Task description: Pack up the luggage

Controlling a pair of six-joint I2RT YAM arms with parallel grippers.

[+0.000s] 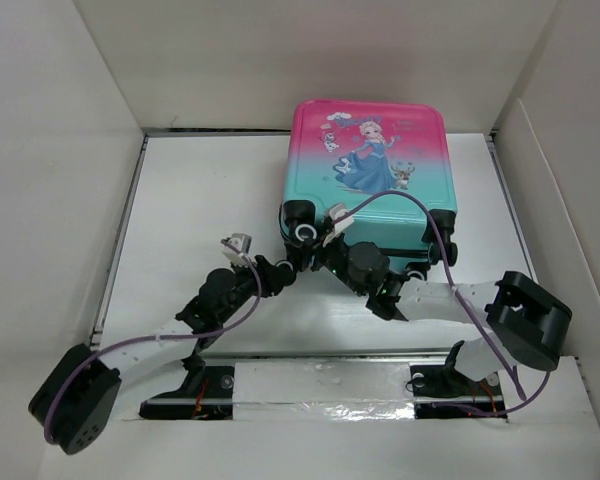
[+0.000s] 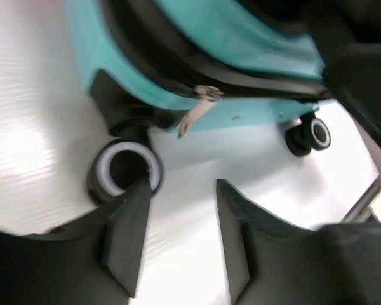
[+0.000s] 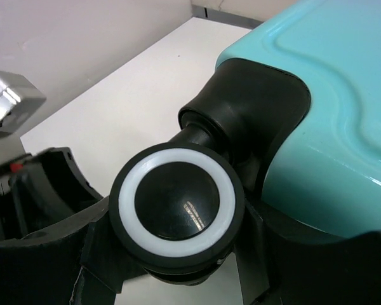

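The luggage [image 1: 370, 160] lies flat and closed at the back of the table, pink above and teal below, wheels toward me. My right gripper [image 1: 318, 252] is shut on its front-left wheel [image 3: 176, 208], a black disc with a white ring that fills the space between the fingers [image 3: 94, 244]. My left gripper [image 2: 181, 190] hovers open over bare table just in front of the case's teal edge [image 2: 178, 70]. Its left fingertip [image 2: 140, 190] is beside another wheel [image 2: 124, 168]. A zipper pull [image 2: 200, 105] hangs from the black seam ahead of it.
White walls box in the table on the left, back and right. A further wheel [image 2: 308, 135] shows at the right under the case. The right arm [image 1: 430, 297] crosses in front of the case, close to the left gripper. A purple cable [image 1: 440, 250] loops over the case's near edge.
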